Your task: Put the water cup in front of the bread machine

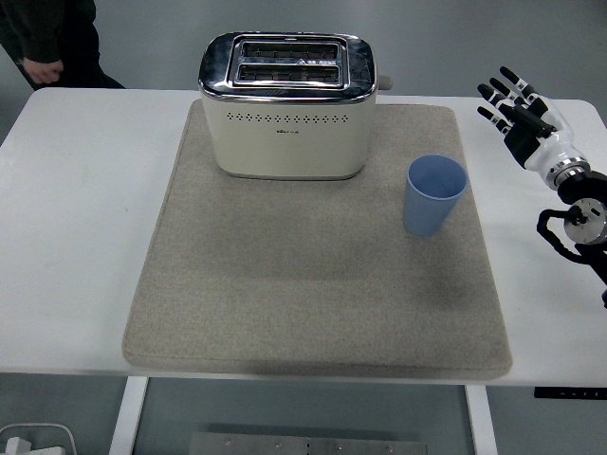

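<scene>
The blue water cup (435, 195) is being left upright on the grey mat (285, 284), to the right of the cream bread machine (287, 106) and apart from it. The right hand (520, 109) is being held over the table's (76, 209) right side, fingers spread, nothing gripped.

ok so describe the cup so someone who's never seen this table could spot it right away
On the white table lies a grey mat, with a cream toaster at its far end. The blue cup stands upright and empty on the mat's right side, apart from the toaster, and is the only blue thing there.
</scene>
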